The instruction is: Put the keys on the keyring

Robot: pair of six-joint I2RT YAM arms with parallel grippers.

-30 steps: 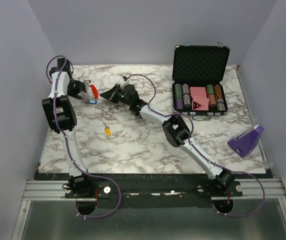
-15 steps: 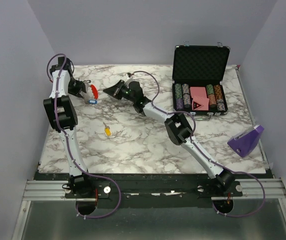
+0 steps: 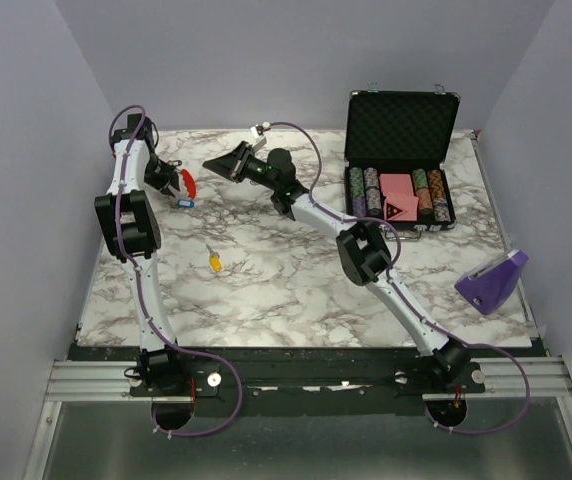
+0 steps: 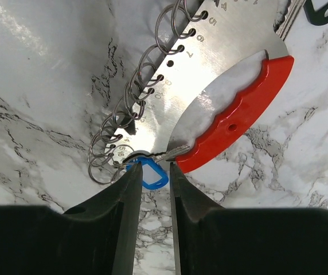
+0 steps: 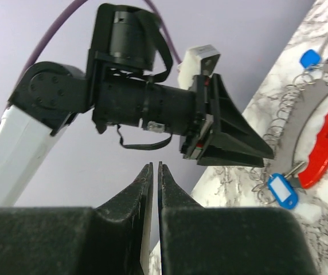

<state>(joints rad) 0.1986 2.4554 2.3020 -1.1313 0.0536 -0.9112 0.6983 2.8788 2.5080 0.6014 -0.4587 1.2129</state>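
The keyring, a silver curved plate (image 4: 221,51) with a red grip (image 4: 241,112) and several wire rings (image 4: 124,123), lies at the table's far left; its red grip (image 3: 190,184) shows from above. A blue-headed key (image 4: 152,179) hangs on one ring. My left gripper (image 4: 155,169) is open with a narrow gap, its tips on either side of that blue head. My right gripper (image 5: 155,166) is shut on nothing and raised, facing the left arm's gripper (image 5: 233,143). A yellow key (image 3: 214,262) lies loose on the marble. Another blue head (image 5: 309,58) lies past the plate.
An open black case of poker chips (image 3: 401,160) stands at the back right. A purple wedge block (image 3: 493,280) sits at the right edge. The left wall is close behind the left arm (image 3: 126,200). A black object (image 4: 324,8) lies just beyond the plate.
The left jaws have narrowed around the blue key head. The right gripper has drawn back from the keyring towards the far edge and risen, its arm stretching further.
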